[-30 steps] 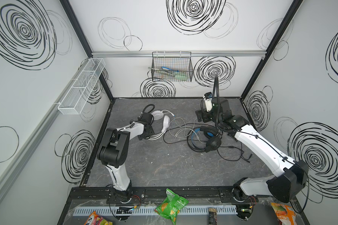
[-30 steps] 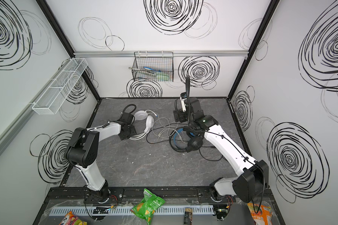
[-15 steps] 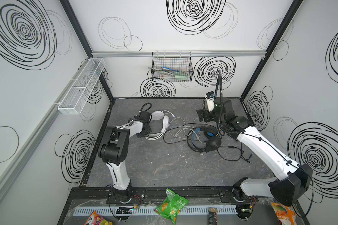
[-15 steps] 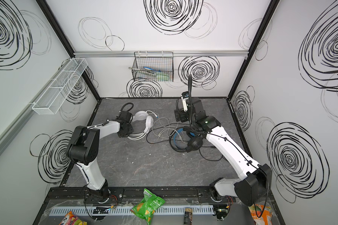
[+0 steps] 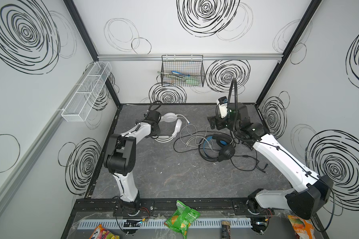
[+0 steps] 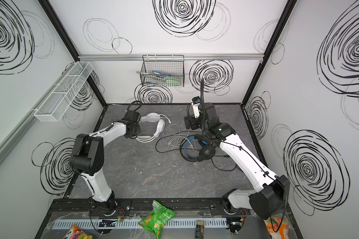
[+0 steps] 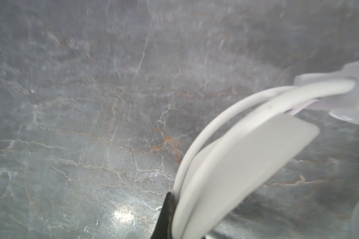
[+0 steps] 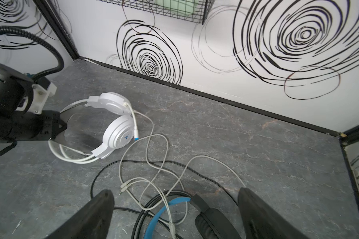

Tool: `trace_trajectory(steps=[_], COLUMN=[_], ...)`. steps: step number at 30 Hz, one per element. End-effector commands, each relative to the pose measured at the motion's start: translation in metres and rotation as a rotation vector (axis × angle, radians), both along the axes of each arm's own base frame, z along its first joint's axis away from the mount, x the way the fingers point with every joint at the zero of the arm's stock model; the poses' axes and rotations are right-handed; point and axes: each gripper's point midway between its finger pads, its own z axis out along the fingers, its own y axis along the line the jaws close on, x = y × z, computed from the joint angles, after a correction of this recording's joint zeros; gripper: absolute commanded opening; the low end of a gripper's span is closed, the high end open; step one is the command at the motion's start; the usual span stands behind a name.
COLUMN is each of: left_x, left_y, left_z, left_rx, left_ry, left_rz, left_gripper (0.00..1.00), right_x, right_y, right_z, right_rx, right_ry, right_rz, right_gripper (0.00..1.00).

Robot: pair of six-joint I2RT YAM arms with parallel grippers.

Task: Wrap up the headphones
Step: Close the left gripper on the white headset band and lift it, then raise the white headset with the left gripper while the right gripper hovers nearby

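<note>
Nearest you, the black-and-blue headset (image 5: pixel 226 153) lies unwrapped, and your right gripper (image 8: pixel 175 193) hangs wide open above it. Farther back, your left gripper (image 8: pixel 59 129) is clamped on the white headset (image 8: pixel 116 132) by its headband (image 7: pixel 247 157). The grasp looks done; next you likely lift the white headset off the table

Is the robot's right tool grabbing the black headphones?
No, the right tool stands wide open, gripping nothing, with the black headphones lying on the table.
</note>
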Motion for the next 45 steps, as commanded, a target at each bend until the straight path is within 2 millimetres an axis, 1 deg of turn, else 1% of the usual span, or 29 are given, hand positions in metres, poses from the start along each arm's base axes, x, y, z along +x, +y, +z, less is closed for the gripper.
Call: trace_trajectory(steps=[1,3,6,8,10,12,14,18,21,24,26,29,33,38,42,45], left_x=[0.027,0.022,0.009,-0.001,-0.014,-0.027,-0.041,-0.059,-0.065,-0.067,-0.069,-0.075,-0.085,-0.091,-0.093,-0.096], left_y=[-0.013,-0.019,-0.028,-0.037,-0.046,-0.053,-0.057,-0.059,-0.063,-0.061,-0.063,-0.067,-0.074,-0.068,-0.072,-0.078], left_z=[0.114,0.147,0.184,0.201,0.214,0.222,0.229,0.236,0.241,0.250,0.258,0.267,0.274,0.288,0.309,0.327], left_rx=[0.019,0.061,0.074,0.030,-0.016,-0.039,-0.063,-0.100,-0.133,-0.152,-0.177,-0.217,-0.257,-0.226,-0.219,-0.228], left_ry=[-0.306,-0.369,-0.429,-0.486,-0.538,-0.571,-0.606,-0.642,-0.648,-0.640,-0.637,-0.631,-0.629,-0.646,-0.675,-0.705], left_rz=[-0.150,-0.207,-0.281,-0.344,-0.413,-0.467,-0.499,-0.515,-0.520,-0.496,-0.493,-0.477,-0.474,-0.460,-0.479,-0.497], left_gripper=[0.00,0.00,0.00,0.00,0.00,0.00,0.00,0.00,0.00,0.00,0.00,0.00,0.00,0.00,0.00,0.00], right_x=[-0.019,-0.025,-0.029,-0.033,-0.037,-0.042,-0.046,-0.056,-0.069,-0.075,-0.076,-0.074,-0.062,-0.056,-0.052,-0.046], right_y=[0.004,0.001,-0.003,-0.007,-0.015,-0.022,-0.022,-0.008,0.009,0.018,0.018,0.021,0.023,0.040,0.054,0.059], right_z=[0.032,0.043,0.048,0.049,0.055,0.058,0.054,0.038,0.029,0.014,0.010,0.012,0.014,0.016,0.013,0.010], right_rx=[0.105,0.149,0.157,0.181,0.258,0.319,0.333,0.325,0.324,0.303,0.299,0.291,0.270,0.284,0.282,0.292], right_ry=[-0.079,-0.107,-0.134,-0.148,-0.169,-0.178,-0.176,-0.143,-0.120,-0.088,-0.086,-0.099,-0.124,-0.137,-0.136,-0.140], right_rz=[0.112,0.159,0.176,0.177,0.172,0.174,0.192,0.283,0.384,0.429,0.430,0.440,0.422,0.475,0.507,0.508], right_gripper=[0.97,0.97,0.97,0.97,0.97,0.97,0.97,0.97,0.97,0.97,0.97,0.97,0.97,0.97,0.97,0.97])
